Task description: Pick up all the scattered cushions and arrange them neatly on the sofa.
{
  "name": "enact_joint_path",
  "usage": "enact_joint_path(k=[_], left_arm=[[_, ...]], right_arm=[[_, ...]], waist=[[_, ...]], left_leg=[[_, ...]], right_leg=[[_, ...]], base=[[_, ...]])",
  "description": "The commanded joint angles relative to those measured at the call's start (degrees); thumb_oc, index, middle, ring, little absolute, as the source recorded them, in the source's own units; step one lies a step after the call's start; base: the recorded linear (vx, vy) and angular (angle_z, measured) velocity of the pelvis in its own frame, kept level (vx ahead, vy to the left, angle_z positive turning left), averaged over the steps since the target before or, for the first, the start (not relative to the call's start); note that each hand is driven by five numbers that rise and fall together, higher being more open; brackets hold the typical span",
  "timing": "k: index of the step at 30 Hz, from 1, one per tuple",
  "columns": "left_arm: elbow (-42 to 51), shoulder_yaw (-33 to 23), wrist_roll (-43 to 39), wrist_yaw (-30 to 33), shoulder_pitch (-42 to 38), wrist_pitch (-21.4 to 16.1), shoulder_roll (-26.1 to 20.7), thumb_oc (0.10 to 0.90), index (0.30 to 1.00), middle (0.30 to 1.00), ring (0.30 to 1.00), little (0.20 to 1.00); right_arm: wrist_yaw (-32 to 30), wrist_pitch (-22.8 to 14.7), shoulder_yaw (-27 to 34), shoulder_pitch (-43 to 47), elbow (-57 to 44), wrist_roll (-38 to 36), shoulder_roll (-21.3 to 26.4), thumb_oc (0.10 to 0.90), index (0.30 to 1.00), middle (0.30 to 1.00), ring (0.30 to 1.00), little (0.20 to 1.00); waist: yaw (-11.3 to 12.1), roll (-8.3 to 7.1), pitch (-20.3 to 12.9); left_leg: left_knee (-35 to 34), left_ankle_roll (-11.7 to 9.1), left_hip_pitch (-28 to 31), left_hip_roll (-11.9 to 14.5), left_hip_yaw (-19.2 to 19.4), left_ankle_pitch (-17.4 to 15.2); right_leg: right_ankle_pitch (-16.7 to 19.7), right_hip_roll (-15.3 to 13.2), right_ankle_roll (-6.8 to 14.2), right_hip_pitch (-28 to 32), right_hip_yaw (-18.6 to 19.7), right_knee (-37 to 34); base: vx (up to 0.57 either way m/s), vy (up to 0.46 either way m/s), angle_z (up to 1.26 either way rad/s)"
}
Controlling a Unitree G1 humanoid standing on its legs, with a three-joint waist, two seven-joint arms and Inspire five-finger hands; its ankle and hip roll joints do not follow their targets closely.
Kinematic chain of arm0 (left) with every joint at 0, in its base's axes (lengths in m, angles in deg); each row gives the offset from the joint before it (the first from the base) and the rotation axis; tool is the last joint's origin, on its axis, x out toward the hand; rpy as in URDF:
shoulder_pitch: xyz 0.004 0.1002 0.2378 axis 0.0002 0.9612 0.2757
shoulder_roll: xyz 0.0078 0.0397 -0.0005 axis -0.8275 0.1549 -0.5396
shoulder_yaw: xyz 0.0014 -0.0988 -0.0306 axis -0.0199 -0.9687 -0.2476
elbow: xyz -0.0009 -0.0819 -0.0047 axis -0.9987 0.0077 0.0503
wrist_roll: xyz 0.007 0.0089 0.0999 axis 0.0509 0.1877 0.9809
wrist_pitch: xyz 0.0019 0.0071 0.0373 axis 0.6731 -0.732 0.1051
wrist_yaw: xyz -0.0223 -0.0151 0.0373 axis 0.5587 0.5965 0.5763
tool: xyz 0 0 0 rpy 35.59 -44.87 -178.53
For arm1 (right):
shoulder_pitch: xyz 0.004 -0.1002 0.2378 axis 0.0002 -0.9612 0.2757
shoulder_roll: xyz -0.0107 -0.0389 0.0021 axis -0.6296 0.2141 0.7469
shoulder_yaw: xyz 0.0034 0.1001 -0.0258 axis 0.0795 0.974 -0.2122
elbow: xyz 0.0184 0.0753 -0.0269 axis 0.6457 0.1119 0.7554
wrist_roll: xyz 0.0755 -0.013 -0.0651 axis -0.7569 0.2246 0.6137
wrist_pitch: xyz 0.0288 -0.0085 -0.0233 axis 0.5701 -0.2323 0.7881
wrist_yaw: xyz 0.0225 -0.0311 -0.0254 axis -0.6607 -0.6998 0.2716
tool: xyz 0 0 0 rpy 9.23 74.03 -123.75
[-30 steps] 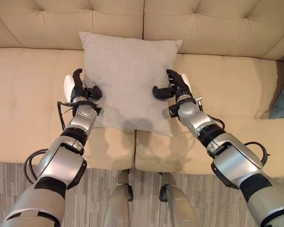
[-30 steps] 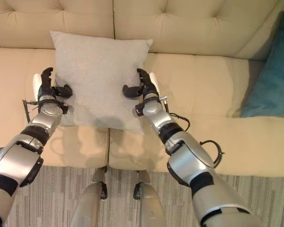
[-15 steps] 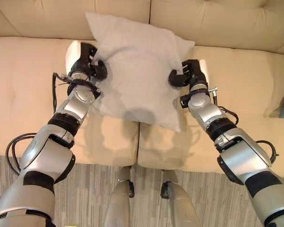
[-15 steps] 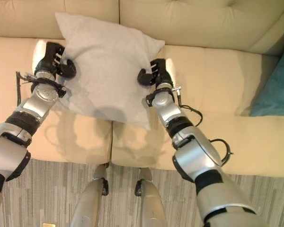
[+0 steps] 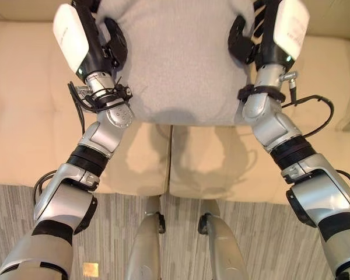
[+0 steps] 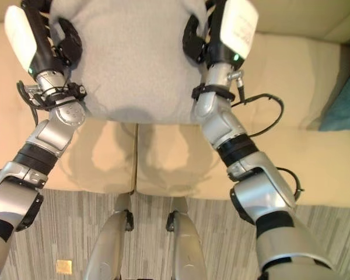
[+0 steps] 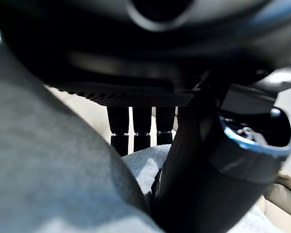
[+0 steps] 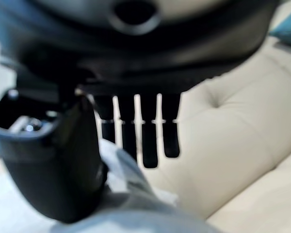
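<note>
The left hand [image 5: 99,49] is seen at about 10 o'clock in the head views, raised high, its thumb and fingers pinched on the left edge of the grey cushion [image 5: 178,64]; in the left wrist view the fingers [image 7: 141,128] are shown pressed onto the grey fabric with the thumb set against it. The grey cushion is held up at 12 o'clock between both hands, above the seat of the beige sofa [image 5: 23,116], its lower edge hanging over the seam between the two seat pads. At about 2 o'clock the right hand [image 5: 262,38] is clamped on the cushion's right edge, thumb and fingers [image 8: 150,128] closed on the cloth. A teal cushion [image 6: 345,105] is seen at 3 o'clock, resting on the sofa.
</note>
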Motion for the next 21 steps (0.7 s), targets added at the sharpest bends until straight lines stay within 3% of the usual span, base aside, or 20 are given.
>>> enact_joint_path(k=[1,6,11,16,21], left_arm=[[9.68,-3.49,9.68,9.84,-7.76,-6.12,-0.15,0.4,0.3,0.3,0.3,0.3],[9.96,-3.78,9.82,8.16,-4.25,-5.83,1.14,0.4,0.3,0.3,0.3,0.3],[9.02,-4.99,6.93,4.33,2.68,-6.5,2.17,0.4,0.3,0.3,0.3,0.3],[10.79,-7.2,5.25,2.64,9.9,-7.15,3.85,0.4,0.3,0.3,0.3,0.3],[7.84,-4.93,6.07,-0.34,8.43,-6.19,2.2,0.4,0.3,0.3,0.3,0.3]], right_arm=[[-13.96,-4.61,7.34,6.96,-7.84,4.78,1.48,0.4,0.3,0.3,0.3,0.3],[-12.73,-6.38,9.41,-1.83,-9.42,4.65,-0.73,0.4,0.3,0.3,0.3,0.3],[-8.57,-11.94,10.59,-13.33,-10.18,-2.94,-5.34,0.4,0.3,0.3,0.3,0.3],[-7.2,-12.51,12.55,-20.28,-13.43,-1.83,-5.99,0.4,0.3,0.3,0.3,0.3],[-7.39,-11.88,12.71,-18.13,-11.83,-0.78,-4.2,0.4,0.3,0.3,0.3,0.3]], waist=[[-2.71,1.2,-11.9],[-3.19,0.9,-12.18],[-3.23,0.79,-11.59],[-3.14,0.46,-11.28],[-3.01,0.13,-11.24]], left_leg=[[0.02,-2.52,1.14,-0.3,-1.59,-5.58],[0.02,-2.04,2.0,-0.26,-1.48,-6.01],[0.02,-1.75,3.67,-0.26,-1.54,-6.31],[0.02,-1.59,4.66,-0.09,-1.46,-6.43],[0.02,-1.78,5.58,0.13,-1.75,-6.96]], right_leg=[[-7.8,-3.01,7.18,5.82,3.01,0.26],[-8.04,-3.07,6.93,6.36,3.29,0.33],[-8.3,-3.04,6.57,7.65,3.44,0.37],[-8.84,-3.02,6.35,8.63,3.26,0.48],[-9.51,-2.87,6.26,9.62,2.85,0.72]], base=[[0.01,-0.006,-0.08],[0.0,-0.004,-0.01],[0.0,-0.007,0.0],[0.0,0.0,0.0],[-0.01,-0.013,-0.04]])
